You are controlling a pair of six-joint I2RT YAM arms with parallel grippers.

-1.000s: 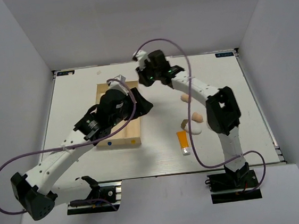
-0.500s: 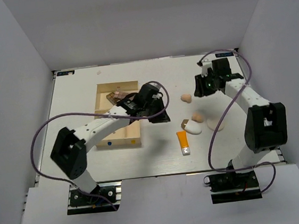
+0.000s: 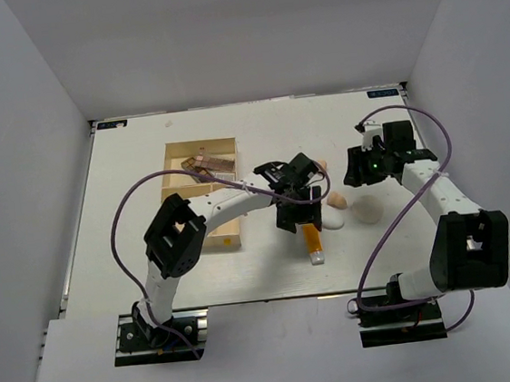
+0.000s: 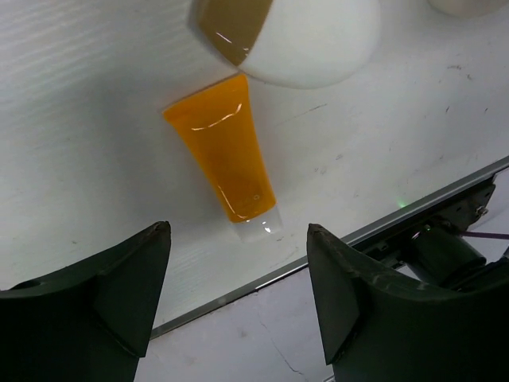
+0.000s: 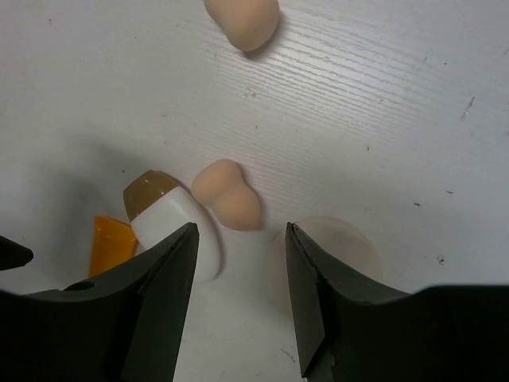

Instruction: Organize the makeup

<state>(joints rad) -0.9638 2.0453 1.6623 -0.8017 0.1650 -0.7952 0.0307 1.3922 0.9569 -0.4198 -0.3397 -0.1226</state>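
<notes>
The orange tube [image 4: 227, 155] lies on the table with its clear cap toward the near edge. My left gripper [image 4: 237, 231] hangs open just above the tube's orange end, nothing between its fingers. The white oval piece [image 4: 294, 36] with a brown end touches the tube's top. My right gripper [image 5: 242, 226] is open and empty above a tan sponge [image 5: 227, 193] and the round cream puff [image 5: 334, 247]. A second sponge [image 5: 242, 17] lies farther off. Two brown palettes [image 3: 209, 166] sit in the wooden box's far compartment.
The pale wooden divided box [image 3: 227, 226] stands left of centre, with the left arm stretched across its near compartment. The table's metal front edge [image 4: 382, 227] is close in front of the tube. The two grippers are a short way apart over the loose items.
The left arm has swung right from over the box to the orange tube. The right arm has come from the box's far side round to the sponges and puff, its jaws opening wider.
</notes>
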